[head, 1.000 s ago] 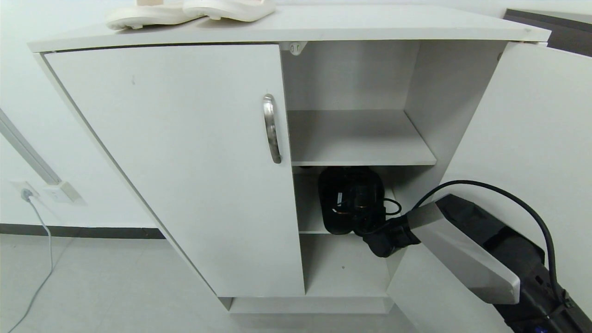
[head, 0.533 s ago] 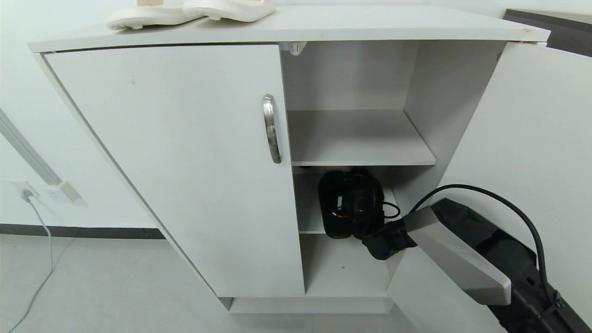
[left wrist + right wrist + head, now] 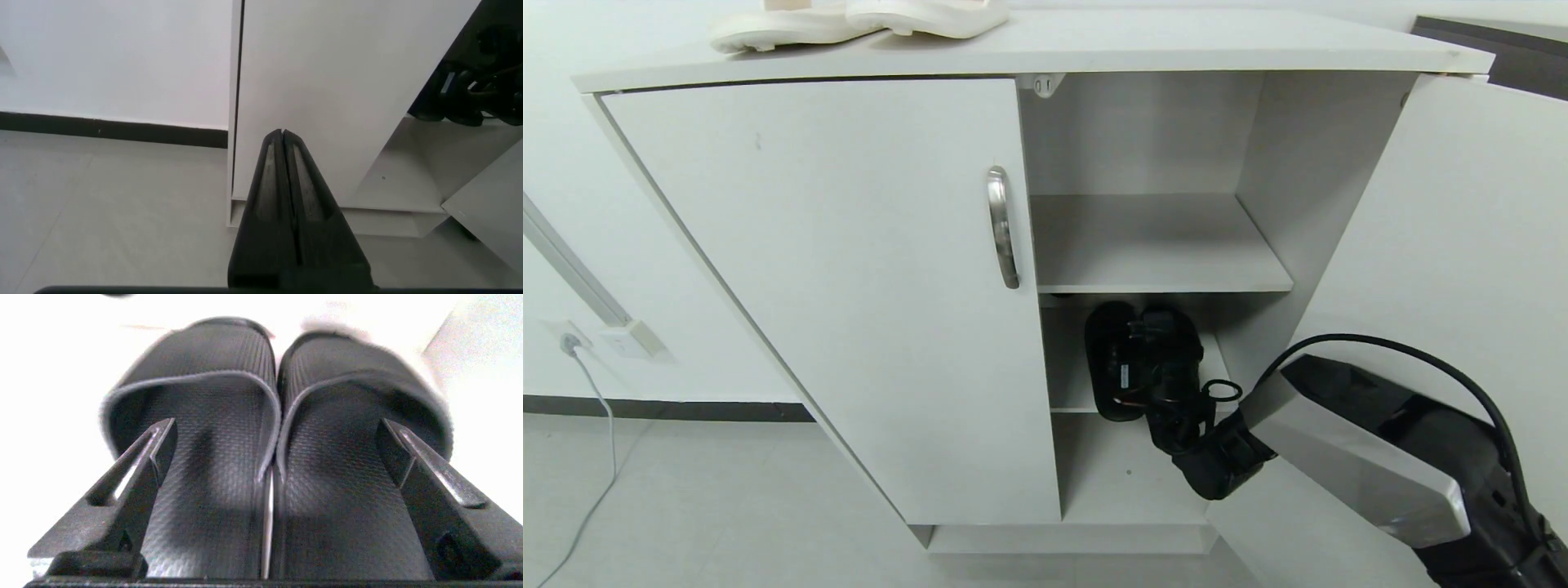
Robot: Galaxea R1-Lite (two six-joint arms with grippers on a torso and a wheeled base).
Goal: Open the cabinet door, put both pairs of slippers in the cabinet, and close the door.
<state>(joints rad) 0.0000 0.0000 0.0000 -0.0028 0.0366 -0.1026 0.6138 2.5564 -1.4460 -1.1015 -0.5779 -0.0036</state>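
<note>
A pair of black slippers (image 3: 1129,359) lies side by side on the middle shelf of the white cabinet (image 3: 1045,49), behind the open right door (image 3: 1462,245). My right gripper (image 3: 1168,412) is at that shelf's front edge. It is open, and in the right wrist view its fingers (image 3: 139,469) stand wide on either side of the black slippers (image 3: 245,457). A pair of white slippers (image 3: 849,20) rests on the cabinet top at the back left. My left gripper (image 3: 282,139) is shut on nothing, low before the closed left door (image 3: 327,82).
The left door (image 3: 833,286) with its metal handle (image 3: 1003,227) is closed. The upper shelf (image 3: 1152,245) is bare. A wall socket with a cable (image 3: 572,343) sits at the left, above grey floor (image 3: 686,506).
My right arm has drawn back from the middle shelf. The black slippers stay on the shelf.
</note>
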